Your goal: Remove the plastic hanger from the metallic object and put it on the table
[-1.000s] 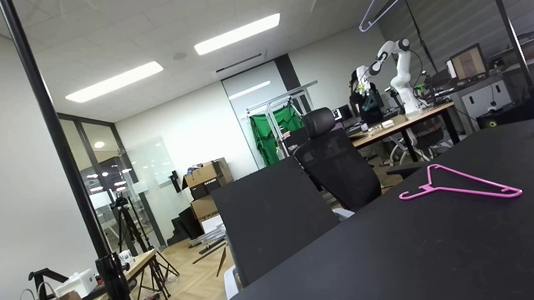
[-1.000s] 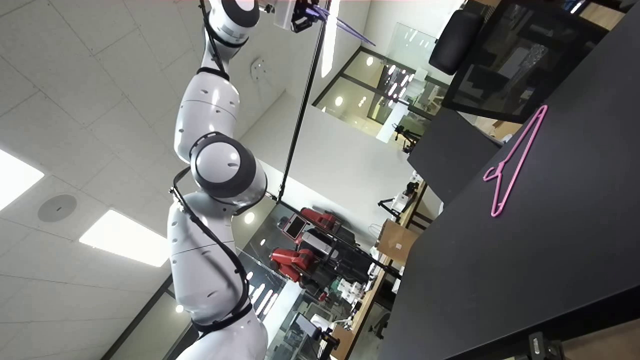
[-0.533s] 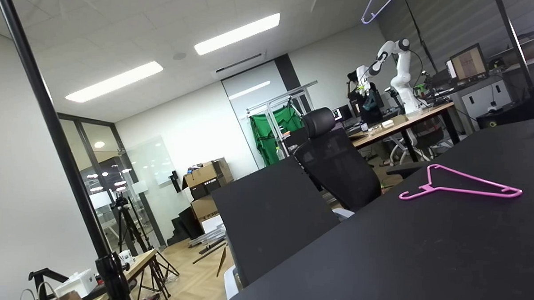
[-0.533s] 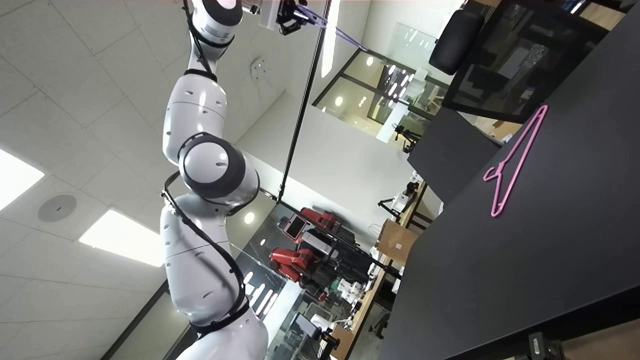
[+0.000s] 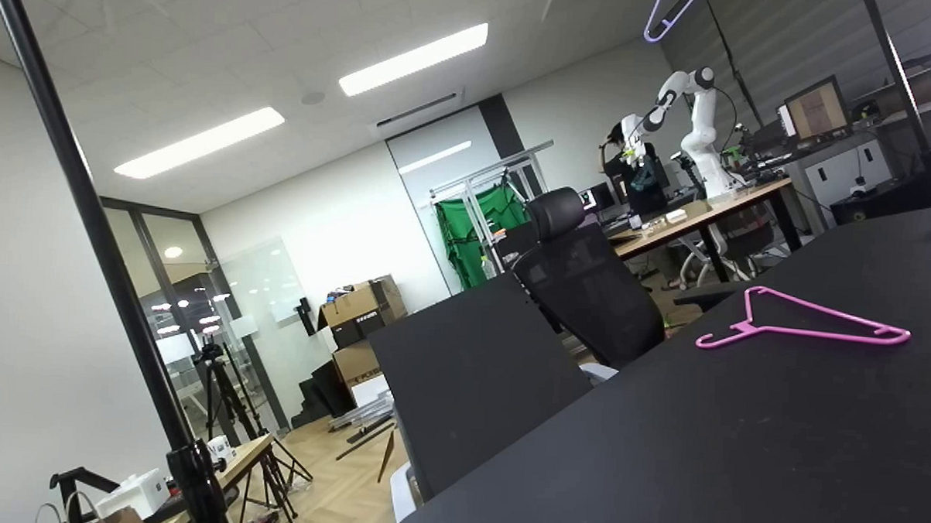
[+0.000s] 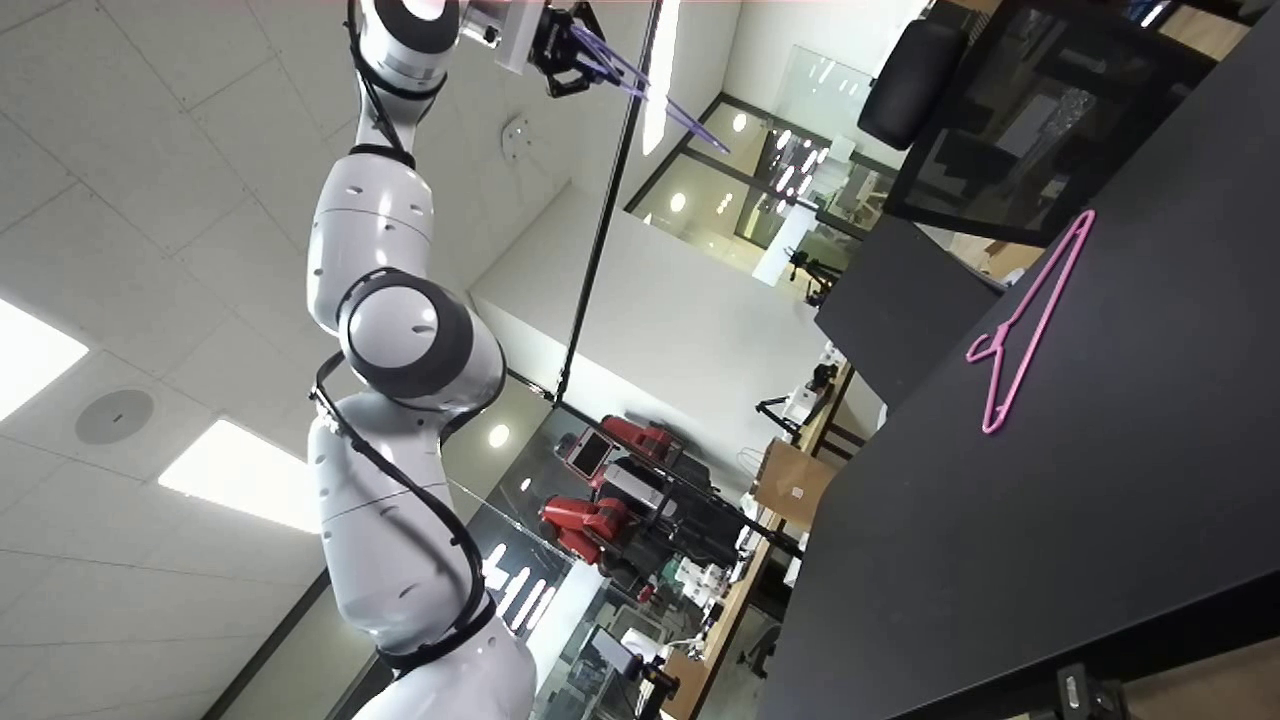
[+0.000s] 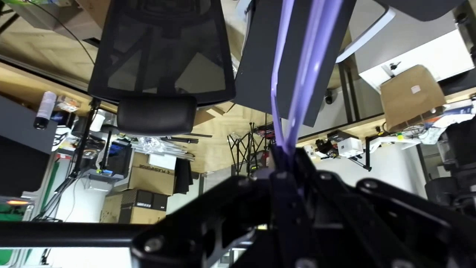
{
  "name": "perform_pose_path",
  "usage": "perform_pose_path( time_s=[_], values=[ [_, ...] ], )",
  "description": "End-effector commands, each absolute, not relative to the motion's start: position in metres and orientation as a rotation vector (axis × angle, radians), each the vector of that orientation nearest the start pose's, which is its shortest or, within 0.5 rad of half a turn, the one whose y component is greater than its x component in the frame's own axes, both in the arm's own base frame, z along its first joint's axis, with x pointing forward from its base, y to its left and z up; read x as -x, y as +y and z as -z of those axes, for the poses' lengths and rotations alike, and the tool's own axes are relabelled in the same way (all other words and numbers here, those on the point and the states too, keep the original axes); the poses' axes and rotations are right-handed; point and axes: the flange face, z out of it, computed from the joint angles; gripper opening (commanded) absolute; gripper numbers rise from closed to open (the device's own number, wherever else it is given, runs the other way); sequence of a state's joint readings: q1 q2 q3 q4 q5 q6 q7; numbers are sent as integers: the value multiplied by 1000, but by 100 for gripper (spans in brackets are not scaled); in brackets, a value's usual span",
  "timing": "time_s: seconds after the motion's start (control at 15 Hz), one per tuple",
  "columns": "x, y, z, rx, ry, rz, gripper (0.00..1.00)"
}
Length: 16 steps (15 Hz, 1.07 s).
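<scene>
At left, white jointed arm (image 6: 395,325); at its tip, black 2-finger end effector (image 7: 289,158) pinches thin lavender plastic hanger (image 7: 308,74), in air, well apart from broad matte-black table (image 6: 1100,520). We cannot make out hook: check it is free before lowering. At right, magenta-pink triangular plastic hanger (image 5: 827,334) lies on table. We should descend slowly, lay lavender hanger flat beside it, bars not crossing, release only once frame rests. Writing, wrist view: tan cardboard box (image 7: 156,181), left, reads FLASHFORGE; white label (image 7: 415,89) on brown box (image 7: 411,102), right, illegible.
</scene>
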<state>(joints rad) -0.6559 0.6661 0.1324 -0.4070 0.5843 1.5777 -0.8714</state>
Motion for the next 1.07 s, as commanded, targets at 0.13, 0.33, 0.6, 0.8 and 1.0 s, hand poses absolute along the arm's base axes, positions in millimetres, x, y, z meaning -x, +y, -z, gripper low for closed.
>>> perform_pose_path(
  time_s=[0.13, 0.33, 0.6, 0.8, 1.0],
  values=[
    [-584, -311, -750, 2666, -751, 984, 2],
    [-594, -296, -734, 2655, -826, 879, 2],
    [-612, -266, -704, 2620, -966, 703, 2],
    [-630, -235, -677, 2566, -1092, 589, 2],
    [-647, -198, -649, 2476, -1219, 466, 2]
  ],
)
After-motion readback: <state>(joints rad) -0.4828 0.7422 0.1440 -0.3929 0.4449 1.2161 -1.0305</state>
